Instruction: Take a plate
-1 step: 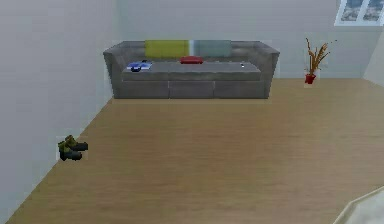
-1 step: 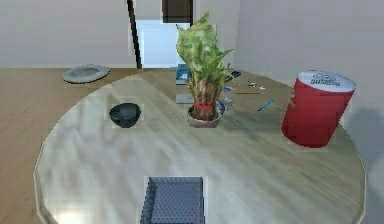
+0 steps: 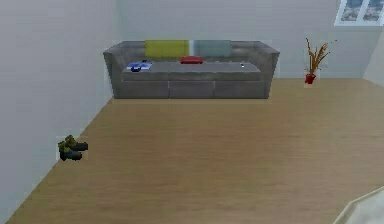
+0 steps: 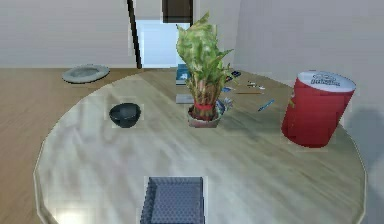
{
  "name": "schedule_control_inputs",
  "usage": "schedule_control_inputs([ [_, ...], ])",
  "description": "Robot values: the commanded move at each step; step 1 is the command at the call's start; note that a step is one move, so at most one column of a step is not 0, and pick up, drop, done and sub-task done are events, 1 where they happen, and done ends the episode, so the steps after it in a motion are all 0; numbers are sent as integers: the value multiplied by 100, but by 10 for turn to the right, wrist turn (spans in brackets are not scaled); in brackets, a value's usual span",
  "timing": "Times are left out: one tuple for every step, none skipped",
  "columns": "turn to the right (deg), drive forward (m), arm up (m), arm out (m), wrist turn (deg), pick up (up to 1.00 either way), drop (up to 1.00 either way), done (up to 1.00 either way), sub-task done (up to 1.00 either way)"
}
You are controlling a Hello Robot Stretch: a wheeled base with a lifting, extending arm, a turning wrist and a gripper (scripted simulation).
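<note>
Floorboards point(image 3: 220, 150) of light wood run ahead in the forward view to a grey sofa point(image 3: 190, 78) against the far wall. A yellow-green cushion point(image 3: 166, 49) and a pale blue cushion point(image 3: 210, 48) lean side by side on its back. A flat red thing point(image 3: 192, 61) lies on the seat, with some small blue things point(image 3: 139, 67) toward the sofa's left end. Right of the sofa stands a thin plant in a red pot point(image 3: 314, 65), below a window point(image 3: 360, 10). Dark shoes point(image 3: 72, 149) sit on the floor near the left wall.

In the arm side view a round pale table point(image 4: 90, 150) carries a leafy potted plant point(image 4: 204, 60) near its middle. A small dark bowl point(image 4: 125, 114) stands to the plant's left, and a red container with a white lid point(image 4: 316, 108) stands well to its right. Small scattered items point(image 4: 250, 88) lie behind the plant. A dark meshed rectangle point(image 4: 173, 201) sits at the bottom edge. The plate point(image 4: 86, 73), a flat grey disc, seems to lie on the wooden floor beyond the table's far left edge, well apart from the bowl. A doorway point(image 4: 160, 40) opens in the wall behind. The gripper's state cannot be told.
</note>
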Motion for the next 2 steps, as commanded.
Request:
schedule_control_inputs([
  [0,0,38,0,0,0,0,0,0],
  [0,0,0,0,450,0,0,0,0],
])
